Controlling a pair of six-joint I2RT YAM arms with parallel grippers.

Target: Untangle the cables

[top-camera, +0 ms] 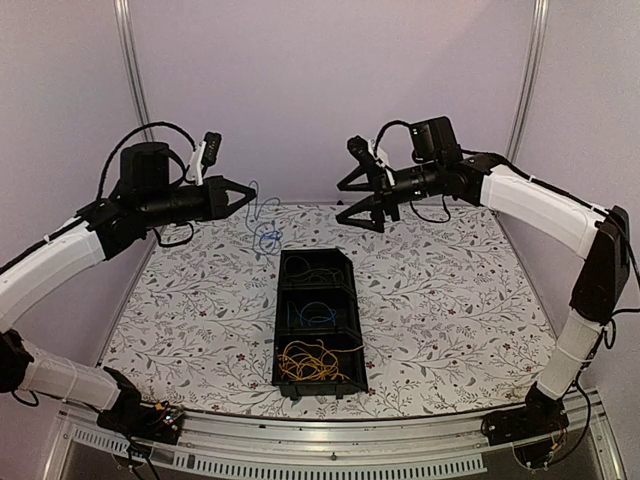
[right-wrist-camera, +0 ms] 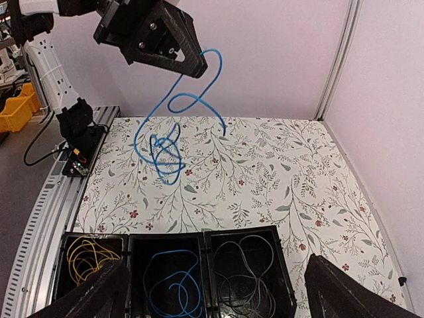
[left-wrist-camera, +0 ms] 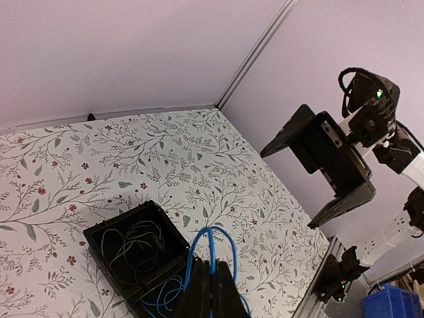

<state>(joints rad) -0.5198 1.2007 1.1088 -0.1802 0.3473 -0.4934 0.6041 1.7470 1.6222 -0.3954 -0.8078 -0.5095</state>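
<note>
My left gripper (top-camera: 250, 196) is raised over the far left of the table and shut on a blue cable (top-camera: 266, 234). The cable hangs from it in loose loops toward the cloth. In the left wrist view the fingers (left-wrist-camera: 199, 291) pinch a loop of the blue cable (left-wrist-camera: 213, 244). My right gripper (top-camera: 340, 205) is open and empty, raised to the right of it, jaws wide apart. The right wrist view shows the left gripper (right-wrist-camera: 197, 66) holding the blue cable (right-wrist-camera: 165, 142). The black tray (top-camera: 279, 320) holds dark wires (right-wrist-camera: 255, 278), a blue wire (right-wrist-camera: 173, 281) and yellow wires (top-camera: 312, 360) in separate compartments.
A floral cloth (top-camera: 450, 300) covers the table. A metal rail (top-camera: 330, 455) runs along the near edge and lilac walls with aluminium posts (top-camera: 528, 80) close the back. A blue bin (left-wrist-camera: 391, 301) and a yellow bin (right-wrist-camera: 16, 109) stand off the table.
</note>
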